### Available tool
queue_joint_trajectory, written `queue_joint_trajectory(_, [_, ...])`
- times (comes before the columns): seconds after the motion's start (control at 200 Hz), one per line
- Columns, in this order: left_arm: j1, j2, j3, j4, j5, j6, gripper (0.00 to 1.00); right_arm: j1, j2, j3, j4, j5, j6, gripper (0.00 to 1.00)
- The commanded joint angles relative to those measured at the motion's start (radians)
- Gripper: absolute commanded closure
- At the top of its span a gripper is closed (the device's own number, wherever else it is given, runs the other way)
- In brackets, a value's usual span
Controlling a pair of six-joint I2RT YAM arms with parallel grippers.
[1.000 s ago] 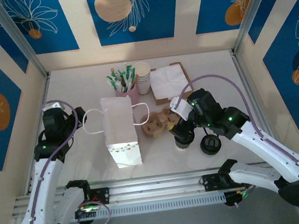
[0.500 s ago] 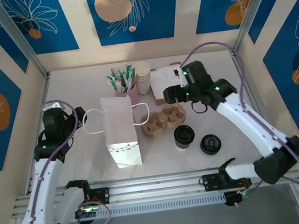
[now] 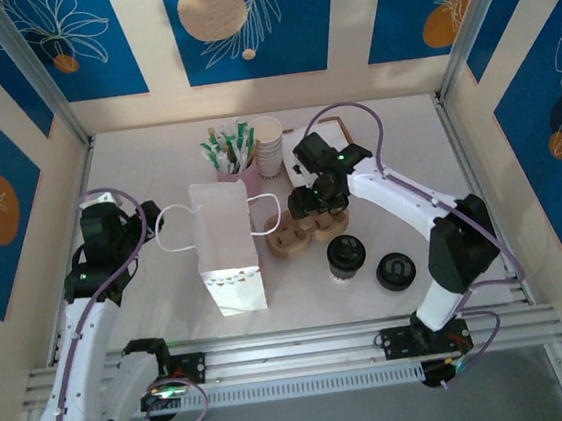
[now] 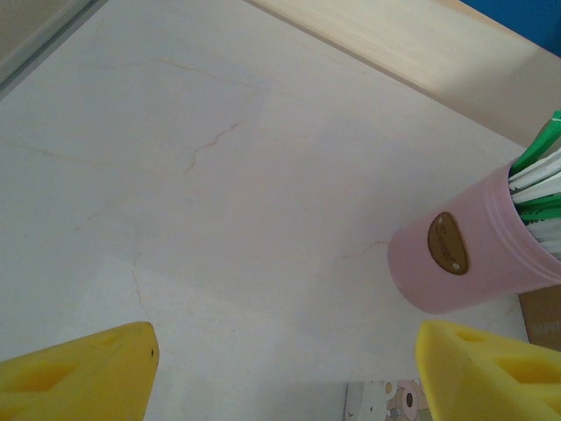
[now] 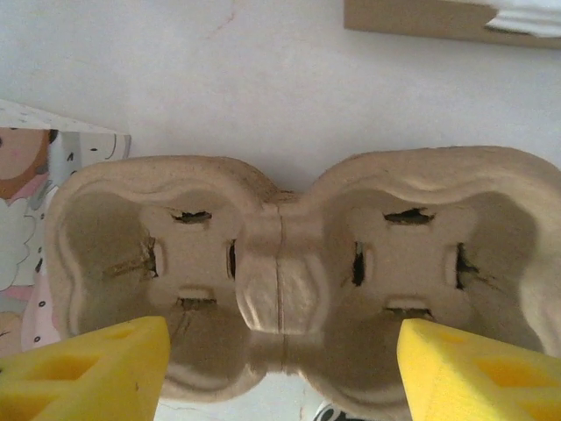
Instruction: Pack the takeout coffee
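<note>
The takeout coffee [image 3: 346,256], a pale cup under a black lid, stands free on the table to the right of the white paper bag [image 3: 227,246]. A brown two-cup cardboard carrier [image 3: 303,230] lies between the bag and the cup. My right gripper [image 3: 315,203] hovers over that carrier [image 5: 289,263]. In the right wrist view the gripper [image 5: 282,355] is open, its yellow fingertips [image 5: 88,368] standing either side of the carrier's middle ridge and holding nothing. My left gripper [image 4: 285,351] is open over bare table left of the bag, and in the top view it [image 3: 112,228] stays well away from the cup.
A flat black lid [image 3: 395,271] lies right of the coffee. A pink cup of green and white sticks [image 3: 240,170], a stack of white cups [image 3: 269,146] and napkins in a shallow cardboard box stand at the back. The bag's handles [image 3: 167,228] stick out sideways.
My right arm has left the coffee cup, swung back toward the napkins, then come forward over the carrier. The coffee stayed where it stood. The left arm has not moved.
</note>
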Motion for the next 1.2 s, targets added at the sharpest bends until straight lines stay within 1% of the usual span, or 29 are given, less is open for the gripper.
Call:
queue_joint_trajectory(0.0, [0.006,0.004,-0.001,-0.001,0.006,0.012,0.23,0.006,0.042,0.032,-0.007,-0.029,-0.020,0.30])
queue_joint_trajectory(0.065, [0.006,0.008,0.000,-0.004,0.004,0.014,0.23,0.008,0.070,0.042,-0.016,-0.006,-0.020,0.32])
queue_joint_trajectory(0.1, [0.006,0.009,0.002,-0.005,0.004,0.014,0.23,0.009,0.081,0.042,-0.019,0.007,-0.019,0.34])
queue_joint_trajectory(0.12, [0.006,0.010,0.002,-0.005,0.004,0.013,0.23,0.009,0.085,0.043,-0.021,0.009,-0.019,0.37])
queue_joint_trajectory(0.155, [0.006,0.010,0.002,-0.005,0.007,0.014,0.22,0.011,0.089,0.043,-0.019,0.008,-0.019,0.38])
queue_joint_trajectory(0.24, [0.006,0.010,0.000,-0.002,0.010,0.014,0.22,0.019,0.089,0.041,-0.014,0.000,-0.019,0.38])
queue_joint_trajectory(0.49, [0.006,0.011,0.000,-0.001,0.016,0.014,0.22,0.049,0.112,0.048,-0.024,0.032,-0.011,0.40])
queue_joint_trajectory(0.625, [0.006,0.010,0.000,-0.001,0.017,0.014,0.22,0.063,0.112,0.048,-0.031,0.080,-0.010,0.41])
queue_joint_trajectory(0.775, [0.006,0.011,0.000,-0.001,0.017,0.014,0.22,0.066,0.101,0.049,-0.035,0.102,-0.009,0.43])
queue_joint_trajectory(1.066, [0.006,0.008,-0.003,0.003,0.016,0.014,0.22,0.066,0.043,0.059,-0.044,0.090,0.008,0.43])
queue_joint_trajectory(1.196, [0.006,0.005,-0.003,0.003,0.014,0.012,0.22,0.066,0.016,0.057,-0.042,0.080,0.043,0.46])
